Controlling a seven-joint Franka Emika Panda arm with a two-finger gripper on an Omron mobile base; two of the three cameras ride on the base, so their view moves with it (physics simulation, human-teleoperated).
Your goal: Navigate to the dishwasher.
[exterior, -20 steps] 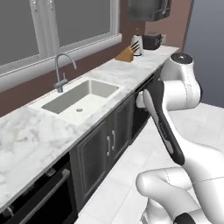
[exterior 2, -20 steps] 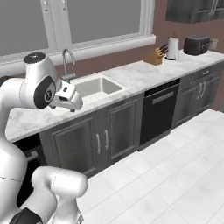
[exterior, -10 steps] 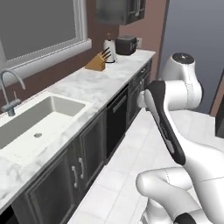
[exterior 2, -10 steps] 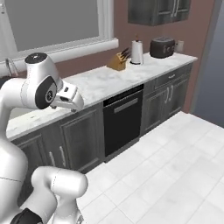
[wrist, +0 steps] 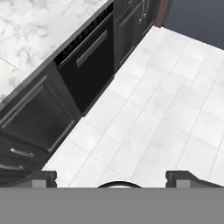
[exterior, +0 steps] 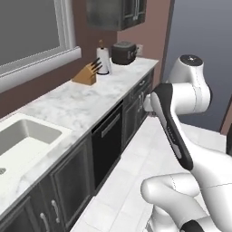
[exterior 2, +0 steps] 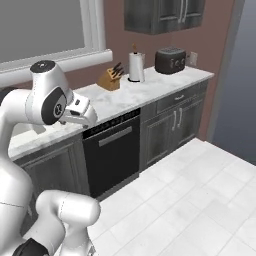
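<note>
Since the dishwasher (wrist: 87,65) sits ahead-left of the spread, empty fingers (wrist: 43,178), base should square up to its handle (wrist: 92,48), close.

Marble counter (exterior: 68,106) being occupied by a knife block (exterior: 85,74), paper towel roll (exterior 2: 135,66) and black toaster (exterior 2: 170,60), sink (exterior: 20,140) being set into it, window (exterior 2: 45,25) behind, white tiled floor (wrist: 175,105) below.
</note>
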